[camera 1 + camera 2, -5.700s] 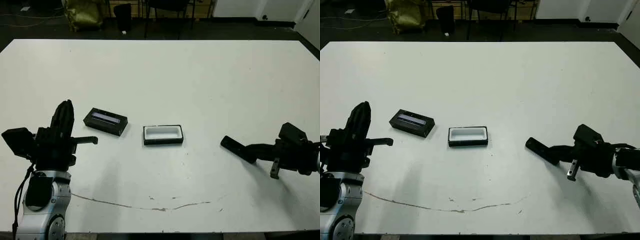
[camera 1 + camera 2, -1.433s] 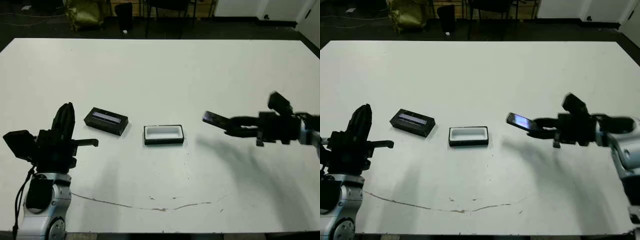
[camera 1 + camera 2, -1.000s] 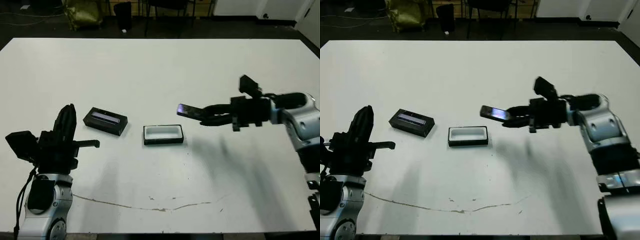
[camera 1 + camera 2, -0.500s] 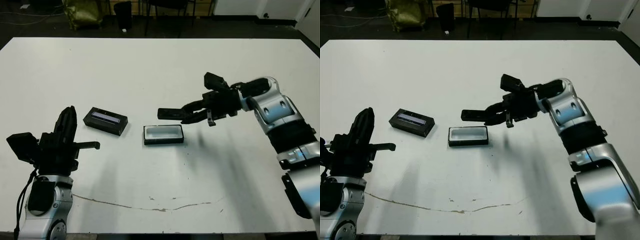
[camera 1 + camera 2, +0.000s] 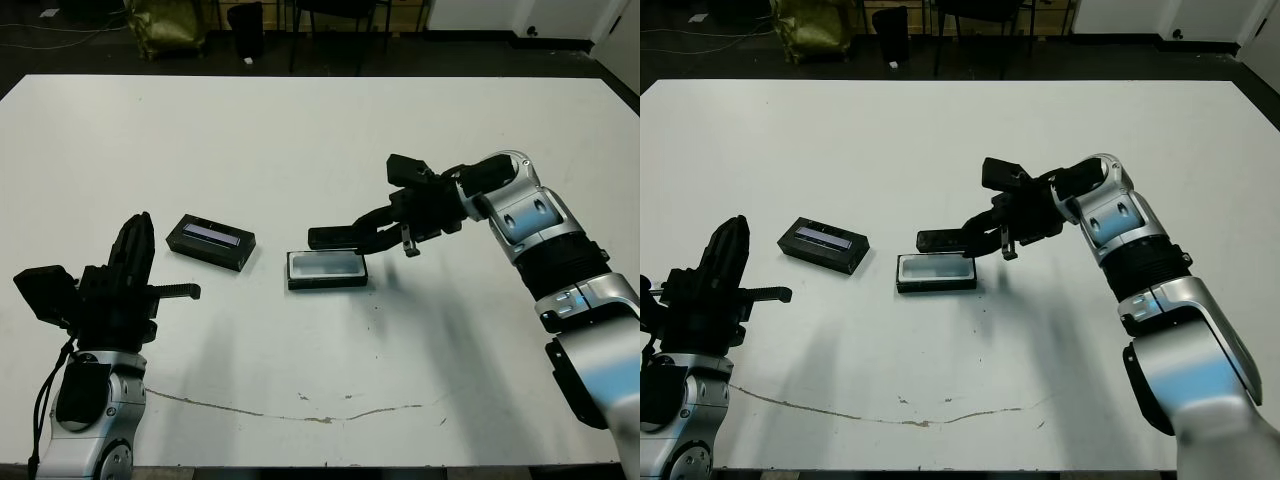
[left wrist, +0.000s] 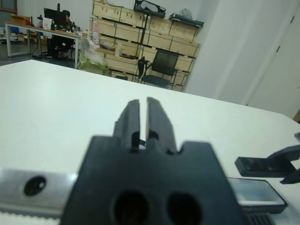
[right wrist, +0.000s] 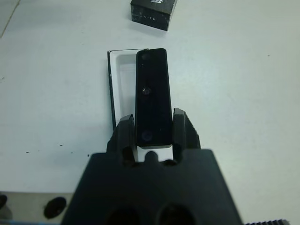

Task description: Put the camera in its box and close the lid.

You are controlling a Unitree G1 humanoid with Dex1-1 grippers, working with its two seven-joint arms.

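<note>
The right end effector (image 7: 152, 133) clamps the flat, narrow black camera (image 7: 153, 103) level just above the white-lined box (image 5: 327, 270).

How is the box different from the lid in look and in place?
The box lies open, showing a white lining; the lid is closed black with a glossy grey strip on top. The box lies under the camera held by the right gripper; the lid lies apart, nearer the left gripper. Both are small, rectangular and black.

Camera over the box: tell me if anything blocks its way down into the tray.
Nothing visible does. The camera, held in the right gripper, hangs just above the box, whose white lining is bare. The lid lies apart on the table, toward the left arm.
</note>
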